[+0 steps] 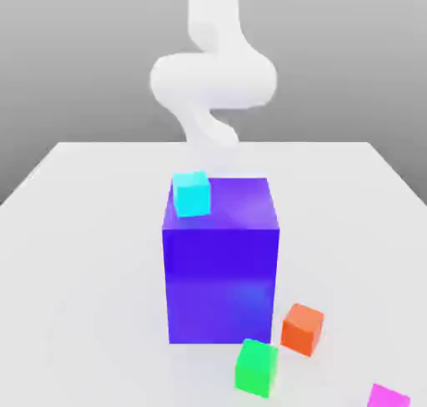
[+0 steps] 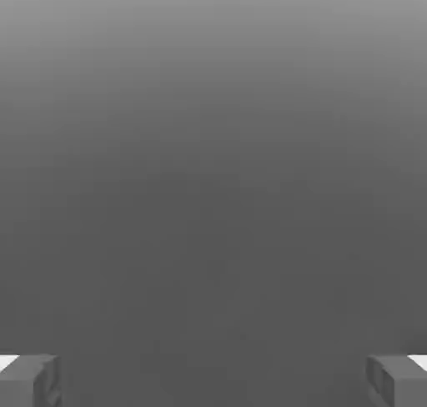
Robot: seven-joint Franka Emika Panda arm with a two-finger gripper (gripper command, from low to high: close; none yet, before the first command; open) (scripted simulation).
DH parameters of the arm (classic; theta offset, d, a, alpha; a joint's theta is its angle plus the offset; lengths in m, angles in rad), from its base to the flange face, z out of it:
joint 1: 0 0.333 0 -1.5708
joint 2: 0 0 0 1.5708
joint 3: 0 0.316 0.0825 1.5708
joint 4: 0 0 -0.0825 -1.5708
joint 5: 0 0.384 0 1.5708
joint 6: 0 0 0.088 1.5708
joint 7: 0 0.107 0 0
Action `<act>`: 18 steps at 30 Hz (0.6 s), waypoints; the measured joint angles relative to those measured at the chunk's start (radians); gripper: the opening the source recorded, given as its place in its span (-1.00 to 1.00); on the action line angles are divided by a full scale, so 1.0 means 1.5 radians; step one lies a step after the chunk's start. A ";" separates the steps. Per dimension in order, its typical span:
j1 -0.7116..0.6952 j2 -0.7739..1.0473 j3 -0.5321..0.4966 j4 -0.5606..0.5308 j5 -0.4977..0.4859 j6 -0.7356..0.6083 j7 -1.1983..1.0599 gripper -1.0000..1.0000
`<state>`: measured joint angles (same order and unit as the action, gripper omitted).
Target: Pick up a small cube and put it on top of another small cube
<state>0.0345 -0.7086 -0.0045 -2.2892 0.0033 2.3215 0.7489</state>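
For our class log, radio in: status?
Pincer open, empty. Cyan cube atop big blue box; green cube, orange cube unstacked. Box stands between arm and both.

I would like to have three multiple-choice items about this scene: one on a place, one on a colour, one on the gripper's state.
1. Where is the cyan cube?
A) On the large block
B) Beside the orange cube
C) Under the gripper's fingers

2. What colour is the large block?
A) Green
B) Blue-violet
C) Orange

3. How does the gripper stand?
A) Shut on a cube
B) Shut, empty
C) Open

1: A, the cyan cube sits on top of the large block.
2: B, its front face is blue-violet.
3: C, the gripper has its two fingers far apart, with no cube between them.
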 joint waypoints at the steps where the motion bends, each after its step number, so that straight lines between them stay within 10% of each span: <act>1: 0.009 0.026 -0.001 0.003 0.002 0.006 -0.015 0.00; 18: 0.123 0.439 0.025 0.052 0.020 0.103 -0.249 0.00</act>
<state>0.2196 -0.0498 0.0327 -2.2110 0.0339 2.4764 0.3758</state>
